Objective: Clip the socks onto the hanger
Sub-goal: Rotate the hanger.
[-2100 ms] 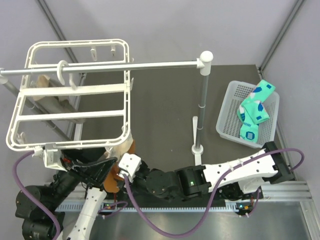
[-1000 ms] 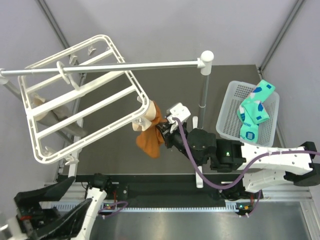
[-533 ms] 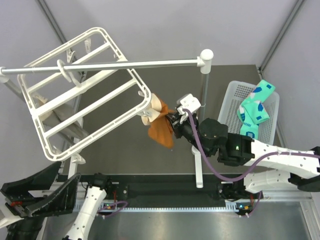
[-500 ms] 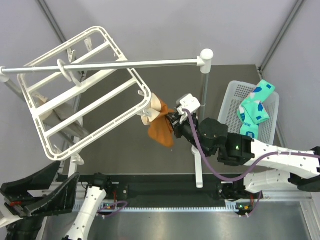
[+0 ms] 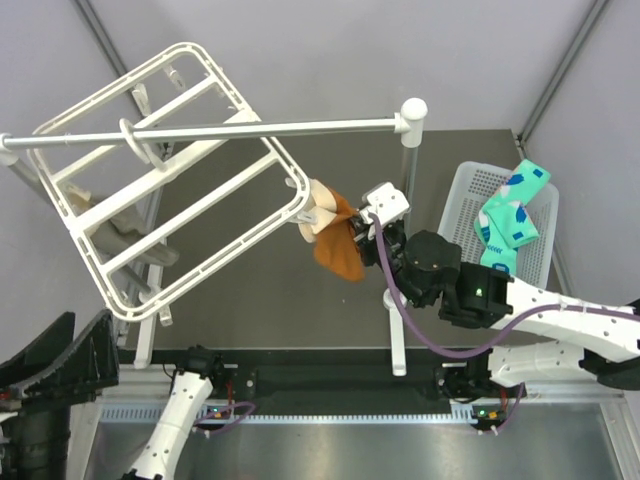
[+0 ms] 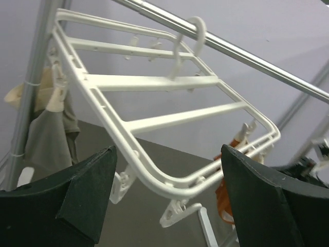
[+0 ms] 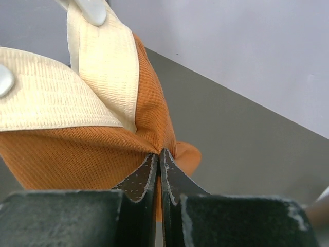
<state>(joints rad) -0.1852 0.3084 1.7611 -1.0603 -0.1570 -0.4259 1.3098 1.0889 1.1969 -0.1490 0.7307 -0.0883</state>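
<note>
Right tool [image 7: 158, 160]: closed, pinching orange sock [image 7: 77, 149]; the grip shows in the right wrist and top views. Left tool [image 6: 168, 154]: spread wide, near hanger [image 6: 149, 82]. Top view only: socks [image 5: 510, 225] in basket [image 5: 455, 215], right of right tool, apart.

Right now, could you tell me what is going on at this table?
The right arm's fingers are shut on an orange sock that hangs from a clip at a corner of the hanger, which hangs on the grey rail. The left arm's fingers are open and empty. The teal socks lie in the white basket.
</note>
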